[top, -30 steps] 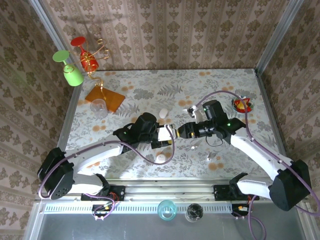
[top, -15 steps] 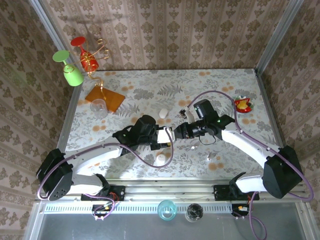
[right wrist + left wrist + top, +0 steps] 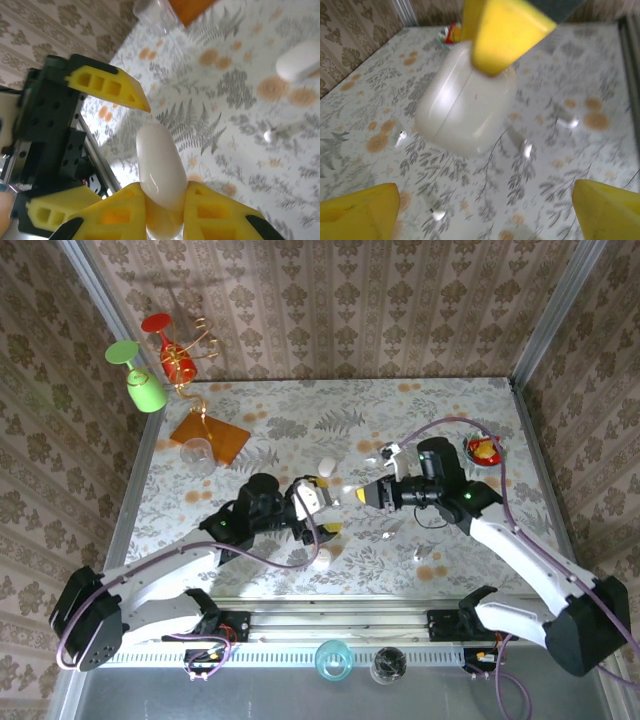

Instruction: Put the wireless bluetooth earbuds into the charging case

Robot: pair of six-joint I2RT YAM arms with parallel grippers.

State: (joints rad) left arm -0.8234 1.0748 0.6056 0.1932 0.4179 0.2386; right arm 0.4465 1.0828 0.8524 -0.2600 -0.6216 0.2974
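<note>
A white pebble-shaped charging case (image 3: 160, 165) sticks out from between the yellow fingers of my right gripper (image 3: 163, 196), which is shut on it. From above, the charging case (image 3: 346, 490) hangs over the table's middle at the tip of the right gripper (image 3: 360, 495). My left gripper (image 3: 320, 508) stands open just left of it, apart from the case. Seen from the left wrist, the case (image 3: 462, 107) floats ahead of the left gripper (image 3: 485, 210), with a right finger (image 3: 505, 30) on top. Tiny whitish earbuds (image 3: 400, 137) (image 3: 438, 215) (image 3: 526, 147) lie on the table below.
Two more white cases (image 3: 326, 466) (image 3: 321, 557) lie near the centre. An earbud (image 3: 418, 555) lies right of centre. A red bowl (image 3: 485, 450) sits far right. A clear glass (image 3: 197, 453) and an orange tile (image 3: 210, 435) are far left, with wine glasses (image 3: 140, 380) behind.
My right gripper closed on the case. My left gripper then opened, let go of it and rose slightly. The right arm carried the case slightly up.
</note>
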